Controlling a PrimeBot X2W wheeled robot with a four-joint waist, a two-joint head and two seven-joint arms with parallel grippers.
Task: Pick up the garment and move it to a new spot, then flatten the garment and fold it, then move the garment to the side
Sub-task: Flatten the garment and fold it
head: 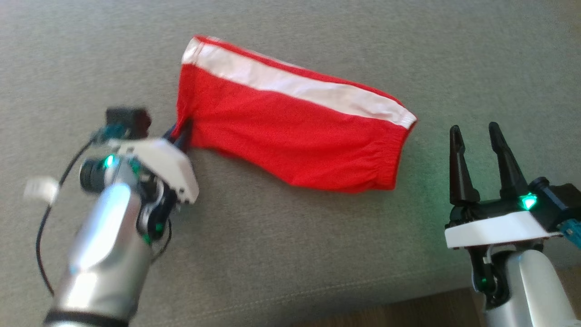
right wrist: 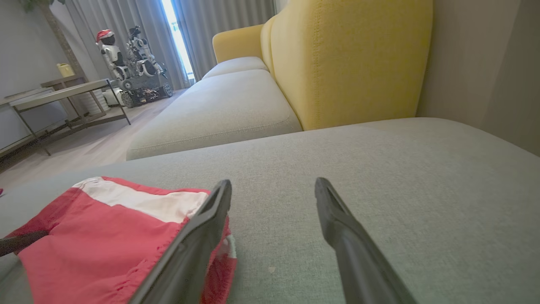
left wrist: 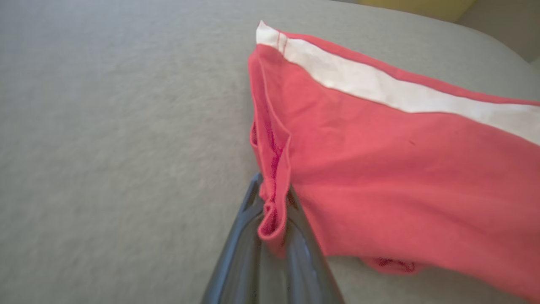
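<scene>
Left gripper (head: 181, 133) is clamped on the near-left hem corner of the red fabric shorts with a white side stripe (head: 281, 127). Right gripper (head: 476, 136) is spread and empty, near the waistband end. The shorts lie on the grey upholstered cushion (head: 317, 254), with the yellow padded backrest (right wrist: 350, 63) beyond.

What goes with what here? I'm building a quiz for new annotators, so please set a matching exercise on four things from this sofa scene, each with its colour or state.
Things:
1. left gripper
2. right gripper
3. garment
4. sofa backrest

Colours or states:
a. yellow
b. open, holding nothing
c. red with a white stripe
d. shut on a fold of cloth

Pairs: 1-d, 2-b, 3-c, 4-a
</scene>
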